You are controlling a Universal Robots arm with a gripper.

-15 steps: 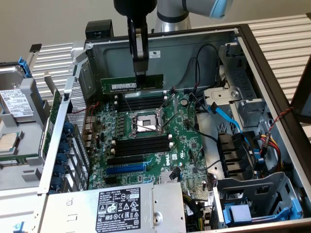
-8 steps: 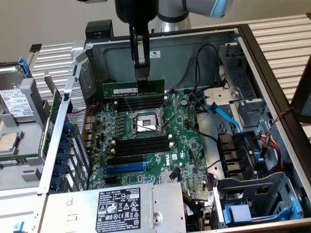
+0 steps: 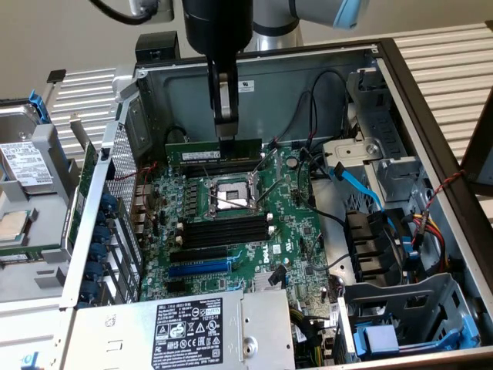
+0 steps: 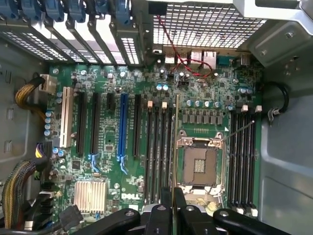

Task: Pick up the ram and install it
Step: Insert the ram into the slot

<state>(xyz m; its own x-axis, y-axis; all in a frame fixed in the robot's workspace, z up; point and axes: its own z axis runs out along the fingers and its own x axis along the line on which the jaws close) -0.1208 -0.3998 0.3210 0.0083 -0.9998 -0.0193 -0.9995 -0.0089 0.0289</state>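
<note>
One stick of ram (image 3: 196, 150), and the gripper (image 3: 226, 129) has it pinched tight by the top edge, roughly mid-length. It hangs level and on edge, lined up along the black memory slots (image 3: 204, 165) just behind the CPU socket (image 3: 231, 193) in the exterior view. Honestly can't tell if it's touching a slot or sitting just above. On the wrist view it's a thin edge-on line running out from between the fingers (image 4: 166, 210).

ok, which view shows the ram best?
Exterior view: the ram shows its long face, clamped in the hand over the motherboard. Wrist view catches it edge-on, a thin strip.
</note>
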